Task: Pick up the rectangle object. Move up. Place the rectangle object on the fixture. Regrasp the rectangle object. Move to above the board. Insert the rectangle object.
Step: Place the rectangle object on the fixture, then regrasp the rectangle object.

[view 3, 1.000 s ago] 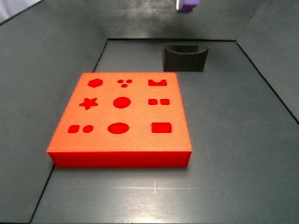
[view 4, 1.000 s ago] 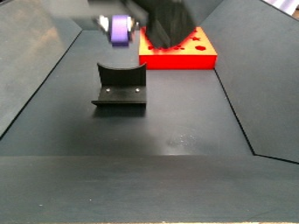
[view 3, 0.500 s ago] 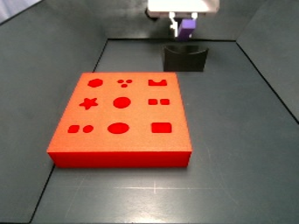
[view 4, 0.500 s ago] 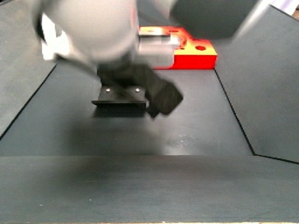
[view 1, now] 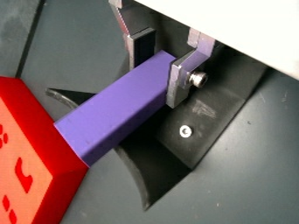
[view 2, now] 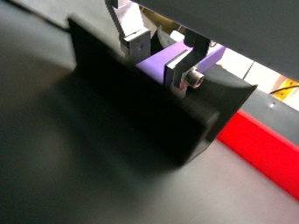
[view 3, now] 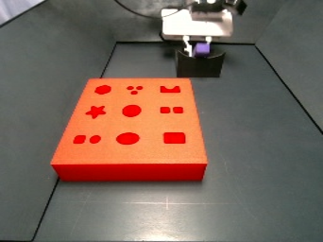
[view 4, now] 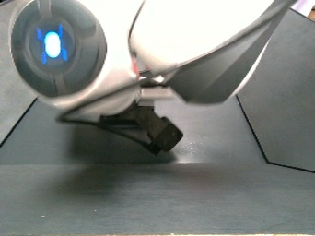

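Note:
My gripper [view 1: 162, 59] is shut on the purple rectangle object [view 1: 111, 114], which lies lengthwise between the fingers [view 1: 184, 74]. The block sits low in the recess of the dark fixture [view 1: 201, 122]; contact with it cannot be told. In a wrist view the fixture's wall [view 2: 128, 96] stands in front of the block [view 2: 155, 64] and the gripper [view 2: 160, 54]. In a side view the gripper [view 3: 198, 41] is down on the fixture [view 3: 199, 66] at the far end, with a bit of the purple block [view 3: 203, 47] showing. The red board [view 3: 131, 128] lies nearer.
The board's corner [view 1: 30, 166] is close beside the fixture and also shows in a wrist view [view 2: 263, 153]. The arm's white body [view 4: 135, 55] fills most of a side view. Dark walls [view 3: 284, 90] border the grey floor.
The gripper has come down with the purple block from above the fixture into its recess. The arm now blocks most of a side view.

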Motion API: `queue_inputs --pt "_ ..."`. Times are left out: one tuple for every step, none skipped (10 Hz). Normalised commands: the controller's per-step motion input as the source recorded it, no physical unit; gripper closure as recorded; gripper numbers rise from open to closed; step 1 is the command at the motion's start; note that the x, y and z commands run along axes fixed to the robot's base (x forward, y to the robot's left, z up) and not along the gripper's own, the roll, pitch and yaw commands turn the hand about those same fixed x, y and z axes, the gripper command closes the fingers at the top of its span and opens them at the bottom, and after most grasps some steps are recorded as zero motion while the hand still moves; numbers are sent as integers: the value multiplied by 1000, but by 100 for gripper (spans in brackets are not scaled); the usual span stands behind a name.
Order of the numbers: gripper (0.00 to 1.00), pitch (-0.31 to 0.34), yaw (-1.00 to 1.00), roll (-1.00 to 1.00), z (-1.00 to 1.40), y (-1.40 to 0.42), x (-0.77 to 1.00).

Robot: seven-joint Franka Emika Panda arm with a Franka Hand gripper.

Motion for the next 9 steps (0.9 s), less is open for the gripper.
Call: queue_inputs --pt "100 -1 -97 -135 -397 57 86" --pt "100 -6 -81 -100 -397 46 60" --pt "100 0 0 0 -167 -500 0" --pt "0 0 0 0 0 0 0" --pt "0 -23 -12 -64 1000 0 0" --pt "0 -18 -1 -56 1000 -1 -10" --pt "0 -16 9 -39 1000 -1 -21" --pt "0 -17 20 -8 1000 -6 -31" --pt "0 -13 25 8 1000 -5 -37"
